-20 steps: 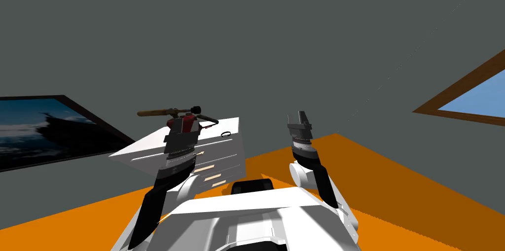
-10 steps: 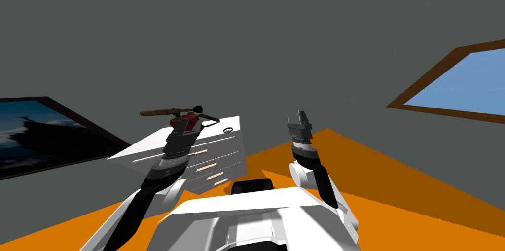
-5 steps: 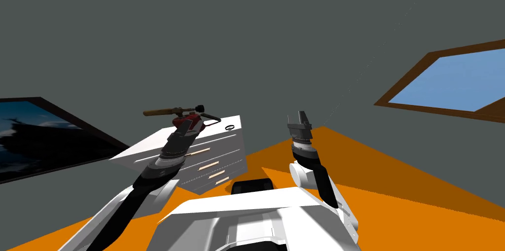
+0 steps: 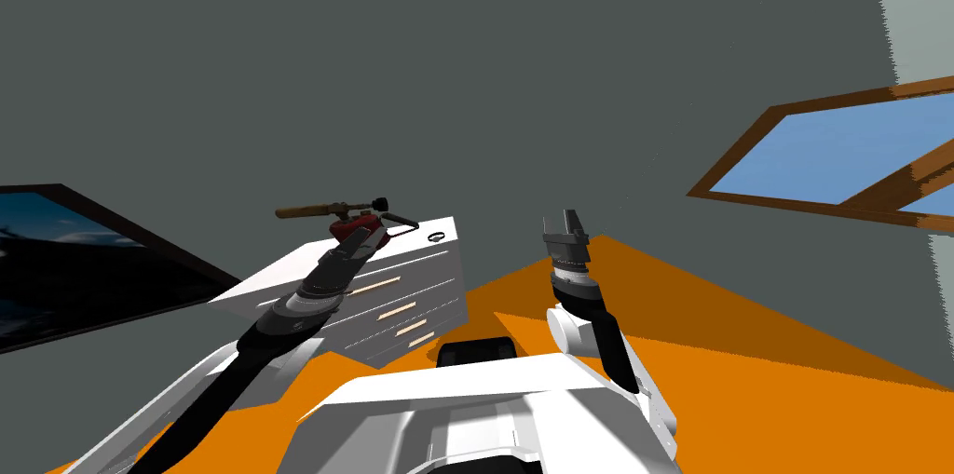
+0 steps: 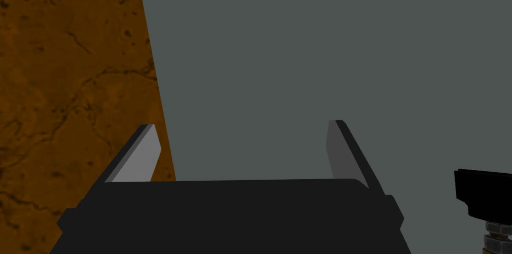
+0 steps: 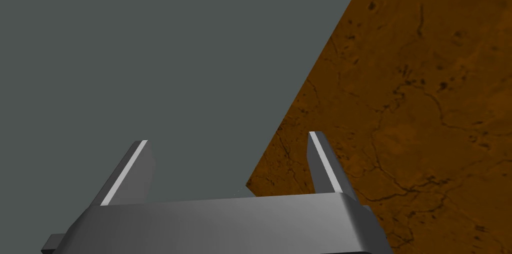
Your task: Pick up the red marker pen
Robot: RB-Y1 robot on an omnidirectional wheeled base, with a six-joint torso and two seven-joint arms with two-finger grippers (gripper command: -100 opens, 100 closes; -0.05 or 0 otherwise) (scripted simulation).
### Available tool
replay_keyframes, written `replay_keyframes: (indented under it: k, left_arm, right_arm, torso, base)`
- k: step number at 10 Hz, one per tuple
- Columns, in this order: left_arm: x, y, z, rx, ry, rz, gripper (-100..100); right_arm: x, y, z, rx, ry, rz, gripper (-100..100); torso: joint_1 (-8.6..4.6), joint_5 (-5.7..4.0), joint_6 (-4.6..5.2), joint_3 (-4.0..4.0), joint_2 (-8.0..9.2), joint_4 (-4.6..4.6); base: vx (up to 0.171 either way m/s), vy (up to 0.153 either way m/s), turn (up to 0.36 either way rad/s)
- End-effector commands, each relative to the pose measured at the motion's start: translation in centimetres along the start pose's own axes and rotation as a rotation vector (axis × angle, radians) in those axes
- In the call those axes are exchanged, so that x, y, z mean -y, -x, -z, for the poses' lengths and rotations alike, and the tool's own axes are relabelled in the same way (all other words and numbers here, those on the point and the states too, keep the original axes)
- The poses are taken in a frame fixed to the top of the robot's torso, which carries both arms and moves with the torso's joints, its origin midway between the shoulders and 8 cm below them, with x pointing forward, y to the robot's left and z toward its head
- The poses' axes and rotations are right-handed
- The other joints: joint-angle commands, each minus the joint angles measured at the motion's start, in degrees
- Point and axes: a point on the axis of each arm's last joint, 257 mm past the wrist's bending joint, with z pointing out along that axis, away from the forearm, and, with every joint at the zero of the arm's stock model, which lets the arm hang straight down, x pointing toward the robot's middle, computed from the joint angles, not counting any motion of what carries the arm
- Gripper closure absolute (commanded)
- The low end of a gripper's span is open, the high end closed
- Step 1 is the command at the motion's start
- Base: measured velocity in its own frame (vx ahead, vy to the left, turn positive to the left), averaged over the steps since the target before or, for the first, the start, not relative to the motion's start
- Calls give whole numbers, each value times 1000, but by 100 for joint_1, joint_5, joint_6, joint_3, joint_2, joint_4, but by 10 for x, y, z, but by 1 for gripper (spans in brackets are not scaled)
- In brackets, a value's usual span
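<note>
A white chest of drawers [image 4: 410, 287] stands ahead on my left. On its top lie a red object [image 4: 352, 226], a brown rod [image 4: 306, 211] ending in a black knob [image 4: 379, 202], a thin dark curved piece [image 4: 401, 220] and a small ring [image 4: 434, 237]. I cannot tell which of these is the marker pen. My left gripper [image 4: 361, 237] reaches over the top at the red object; in the left wrist view it [image 5: 245, 131] stands open with nothing between its fingers, and a black block [image 5: 482, 198] shows beside it. My right gripper [image 4: 565, 224] is raised to the right of the chest, open [image 6: 227, 138] and holding nothing.
A grey wall rises behind the chest. A dark framed picture [image 4: 56, 264] hangs at the left and a brown-framed window [image 4: 838, 152] at the right. Orange floor [image 4: 745, 385] spreads to the right of the chest.
My left arm has stretched forward and lowered, its gripper still at the red object but now tilted to the right. My body has turned; the window slid left. The right arm is unmoved.
</note>
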Motion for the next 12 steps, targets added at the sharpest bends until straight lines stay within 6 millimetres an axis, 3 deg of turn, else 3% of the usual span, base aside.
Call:
replay_keyframes:
  k: [1, 12]
  left_arm:
    - [-2, -1, 2, -58, -6, -30, -100]
    - [-5, -20, -1, -365, -42, -141, -100]
  right_arm:
    - [0, 0, 0, 0, 0, 0, 0]
    - [0, 0, 0, 0, 0, 0, 0]
  torso:
    - [0, 0, 0, 0, 0, 0]
    - [2, 1, -1, 1, 1, 1]
  base:
    - [-49, 49, -114]
    - [-44, 40, -53]
